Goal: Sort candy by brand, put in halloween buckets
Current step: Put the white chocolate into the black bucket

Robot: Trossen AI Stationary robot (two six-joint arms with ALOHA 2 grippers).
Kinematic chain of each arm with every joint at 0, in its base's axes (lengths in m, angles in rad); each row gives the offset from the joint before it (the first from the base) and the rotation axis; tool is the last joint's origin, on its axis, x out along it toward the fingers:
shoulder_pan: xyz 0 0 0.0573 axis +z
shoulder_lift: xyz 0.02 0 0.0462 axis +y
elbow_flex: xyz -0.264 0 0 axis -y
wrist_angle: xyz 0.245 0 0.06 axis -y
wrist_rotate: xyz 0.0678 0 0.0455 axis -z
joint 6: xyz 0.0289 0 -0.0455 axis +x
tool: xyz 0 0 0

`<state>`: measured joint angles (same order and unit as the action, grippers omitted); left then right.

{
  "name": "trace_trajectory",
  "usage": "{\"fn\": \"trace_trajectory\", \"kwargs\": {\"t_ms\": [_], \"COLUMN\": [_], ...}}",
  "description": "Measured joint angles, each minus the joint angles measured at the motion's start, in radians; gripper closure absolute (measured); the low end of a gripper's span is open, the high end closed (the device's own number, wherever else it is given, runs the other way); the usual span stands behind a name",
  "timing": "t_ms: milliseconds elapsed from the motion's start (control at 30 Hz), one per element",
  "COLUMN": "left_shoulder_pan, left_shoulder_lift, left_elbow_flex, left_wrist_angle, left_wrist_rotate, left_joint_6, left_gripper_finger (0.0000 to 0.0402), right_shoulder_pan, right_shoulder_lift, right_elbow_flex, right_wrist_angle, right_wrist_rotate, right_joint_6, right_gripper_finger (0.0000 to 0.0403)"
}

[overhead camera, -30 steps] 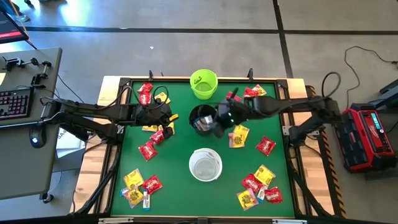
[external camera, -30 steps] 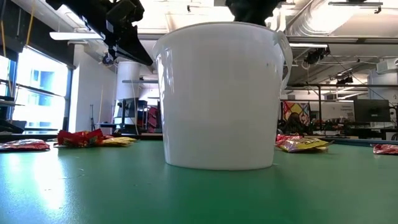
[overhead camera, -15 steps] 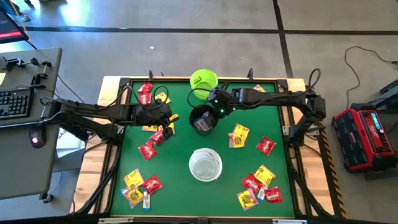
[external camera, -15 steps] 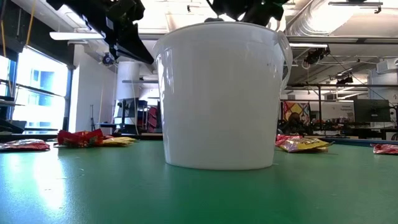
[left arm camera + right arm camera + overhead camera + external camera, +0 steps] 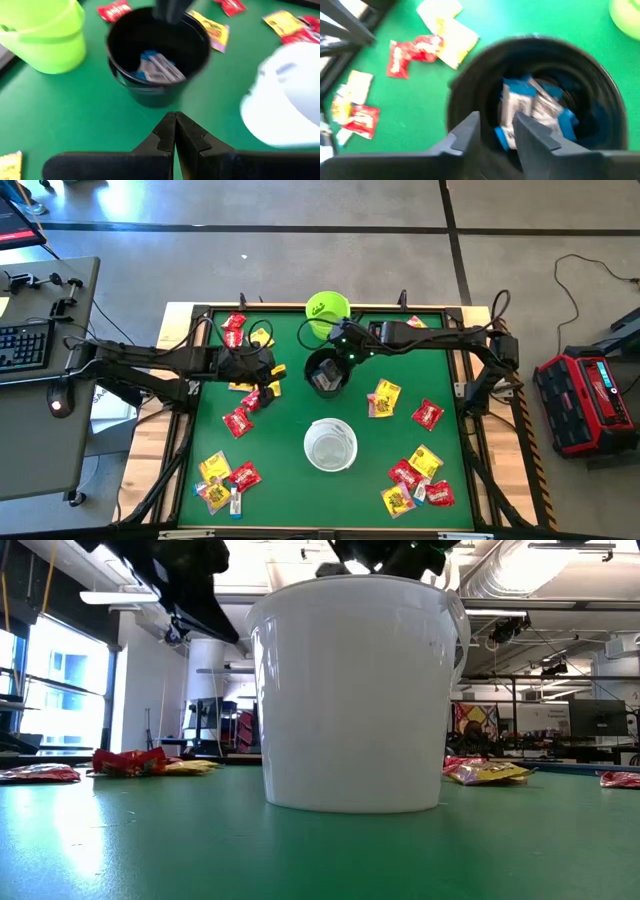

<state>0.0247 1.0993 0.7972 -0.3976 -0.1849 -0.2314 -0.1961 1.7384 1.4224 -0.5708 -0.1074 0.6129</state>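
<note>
We see the right gripper (image 5: 495,131) with its jaws parted and nothing between them, poised over the black bucket (image 5: 326,372). Only the wrist and high views show inside this bucket: blue-and-white candy packets (image 5: 532,107) lie on its bottom. The left gripper (image 5: 175,131) is clenched and holds nothing, pointing at the same black bucket from its 9 o'clock side.

The high view alone gives the layout. The lime green bucket (image 5: 327,314) stands at 12 o'clock from the black one and the white bucket (image 5: 330,445) at 6 o'clock, with red and yellow candy packets (image 5: 413,479) scattered across the green table (image 5: 290,430). In the low view the white bucket hides both other buckets.

One second earlier the right gripper was clenched at the black bucket's 3 o'clock side; it has since moved over the opening and released. The left gripper has barely shifted.
</note>
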Motion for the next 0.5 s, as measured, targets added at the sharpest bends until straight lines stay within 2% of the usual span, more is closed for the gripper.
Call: {"fn": "trace_trajectory", "kwargs": {"t_ms": [67,133,267,333,500], "left_shoulder_pan": [-0.01,-0.028,-0.087,-0.126,-0.255], "left_shoulder_lift": [-0.017,-0.042,-0.1,-0.128,-0.176], "left_elbow_flex": [0.02,0.038,0.072,0.085,0.1], "left_wrist_angle": [-0.061,-0.123,-0.236,-0.289,-0.441], "left_wrist_rotate": [0.035,0.062,0.095,0.104,0.13], "left_joint_6": [0.0,-0.002,-0.051,-0.088,-0.192], "left_gripper_finger": [0.0401,0.0401,0.0401,0.0401,0.0401], "right_shoulder_pan": [0.008,0.02,0.041,0.053,0.093], "right_shoulder_lift": [-0.005,-0.012,-0.015,-0.015,-0.021], "right_elbow_flex": [0.012,0.024,0.019,0.006,0.003], "right_wrist_angle": [0.02,0.045,0.092,0.13,0.15], "right_wrist_rotate": [0.005,0.042,0.078,0.089,0.181], "right_joint_6": [-0.04,-0.073,-0.098,-0.099,-0.097], "right_gripper_finger": [0.0281,0.0294,0.0369,0.0393,0.0395]}}
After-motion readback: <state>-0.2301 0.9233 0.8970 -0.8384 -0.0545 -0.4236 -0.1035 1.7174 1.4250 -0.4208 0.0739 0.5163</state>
